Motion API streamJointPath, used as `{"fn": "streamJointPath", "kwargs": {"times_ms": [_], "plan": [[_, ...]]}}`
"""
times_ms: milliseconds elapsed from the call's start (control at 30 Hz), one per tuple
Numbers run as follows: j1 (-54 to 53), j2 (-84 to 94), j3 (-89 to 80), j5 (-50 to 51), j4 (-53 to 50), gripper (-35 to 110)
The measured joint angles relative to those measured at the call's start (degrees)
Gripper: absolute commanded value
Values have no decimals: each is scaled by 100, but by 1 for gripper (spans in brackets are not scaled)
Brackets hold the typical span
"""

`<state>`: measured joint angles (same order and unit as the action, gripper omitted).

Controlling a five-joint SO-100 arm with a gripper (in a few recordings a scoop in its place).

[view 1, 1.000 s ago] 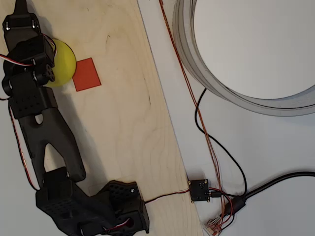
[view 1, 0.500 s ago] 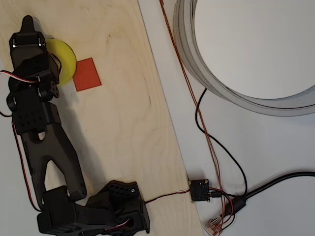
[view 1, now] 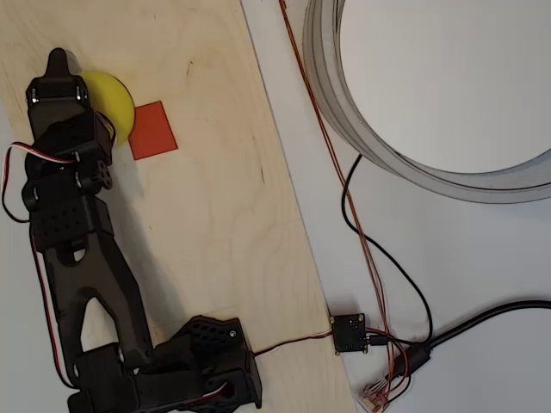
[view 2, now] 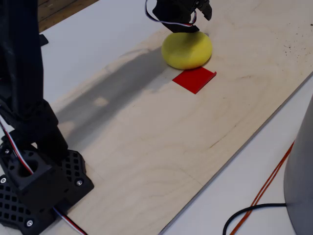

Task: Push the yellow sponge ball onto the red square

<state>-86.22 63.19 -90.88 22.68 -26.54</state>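
Note:
The yellow sponge ball [view 1: 114, 97] rests on the wooden board [view 1: 215, 224], its left half hidden under my black arm in the overhead view. The red square [view 1: 152, 131] lies flat just right of and below the ball, and the ball's rim overhangs the square's near corner. In the fixed view the ball [view 2: 187, 50] sits directly behind the red square [view 2: 194, 79], touching its edge. My gripper [view 1: 58, 58] comes to a single pointed tip at the ball's upper left, fingers together and holding nothing. The wrist [view 2: 178, 12] presses against the ball's far side.
The arm's base [view 1: 198, 361] stands at the board's lower end. A large grey ring [view 1: 344, 120] fills the upper right on the white table. Orange and black cables [view 1: 353, 215] run down to a small black board [view 1: 349, 333]. Bare wood stretches below the square.
The gripper tip has drawn back down and to the right in the overhead view, closer to the ball. The ball has barely shifted and still sits at the square's edge.

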Motion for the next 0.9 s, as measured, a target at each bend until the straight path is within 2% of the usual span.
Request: {"fn": "streamJointPath", "kwargs": {"times_ms": [500,900], "plan": [[-26,1046,-1626,-35,536,10],[-26,1239,-1925,-44,765,10]]}}
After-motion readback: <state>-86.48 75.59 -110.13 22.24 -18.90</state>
